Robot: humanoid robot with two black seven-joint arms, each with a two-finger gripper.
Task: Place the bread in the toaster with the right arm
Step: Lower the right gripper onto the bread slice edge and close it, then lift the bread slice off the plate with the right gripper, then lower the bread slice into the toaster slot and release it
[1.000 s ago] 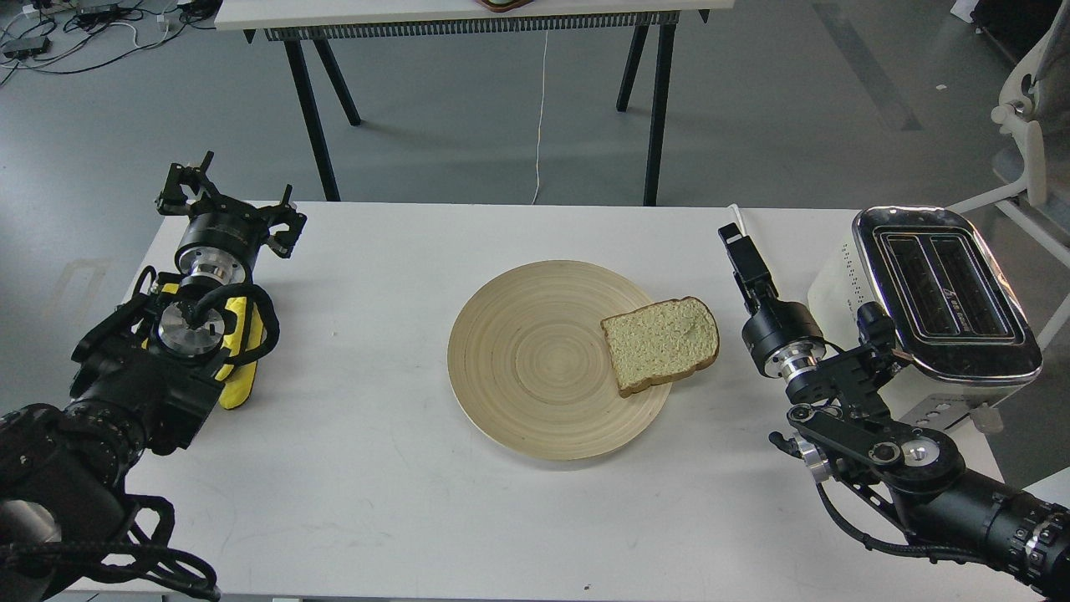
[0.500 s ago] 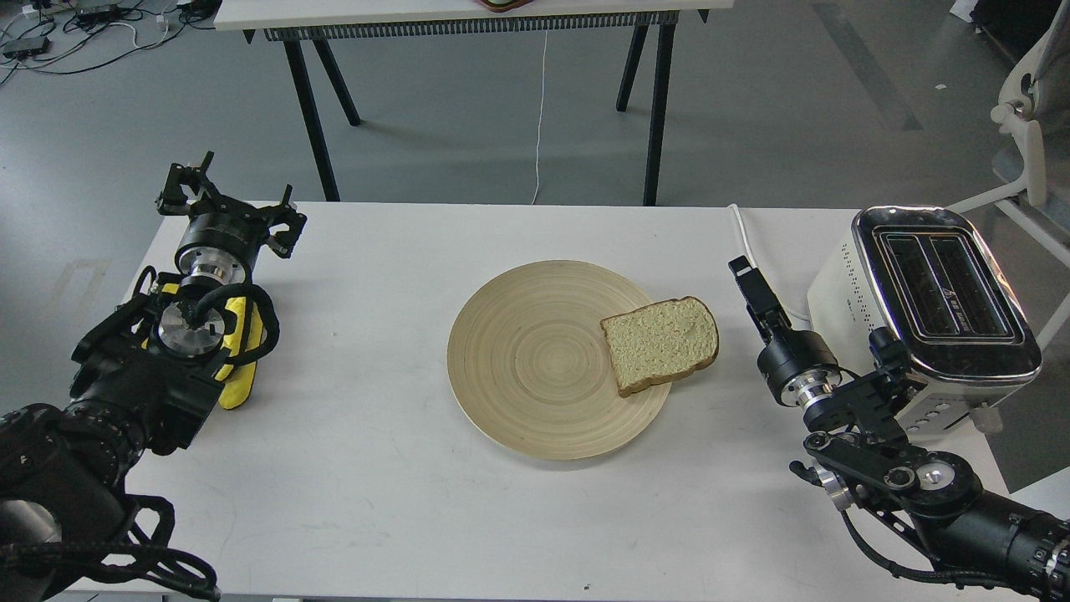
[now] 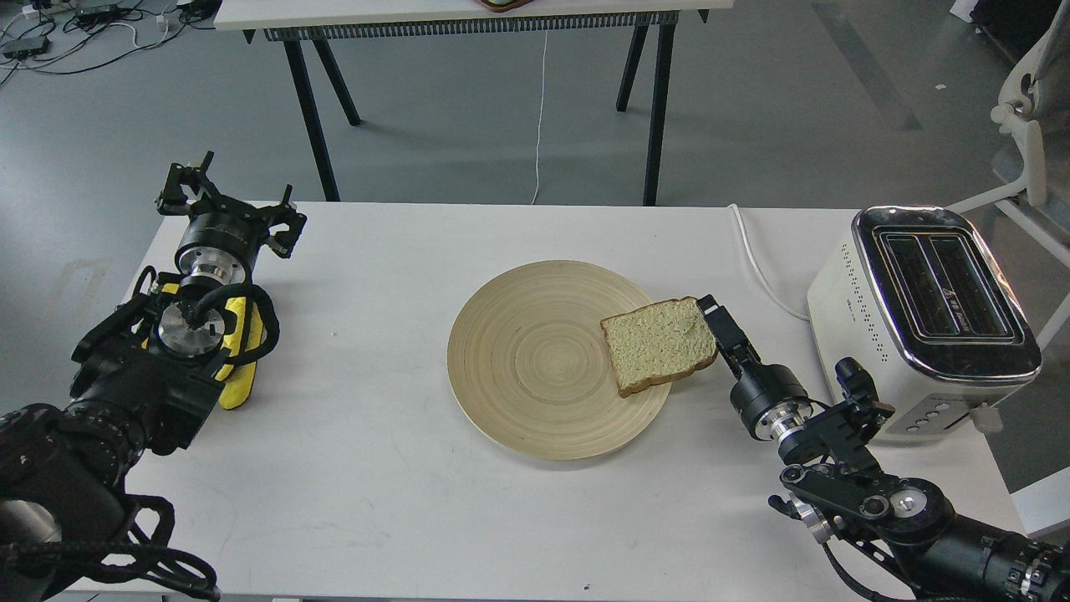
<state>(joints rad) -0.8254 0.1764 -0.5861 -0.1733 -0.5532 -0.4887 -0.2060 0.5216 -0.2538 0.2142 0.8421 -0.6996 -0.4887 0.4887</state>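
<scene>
Reaching the bread [image 3: 660,344] on the plate [image 3: 535,368], right gripper [image 3: 715,316] at its crust; finger spacing cannot be told. A shallow nip could tear it or drop it short of the toaster [image 3: 928,322].

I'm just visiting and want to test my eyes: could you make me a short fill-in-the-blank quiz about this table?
1. The bread lies partly on the round ____.
2. The toaster has ____ slots on top.
3. The right pincer is at the bread's ____ edge.
4. The left pincer is nowhere near the bread, at the table's ____ side.

Missing words: plate; two; right; left
</scene>
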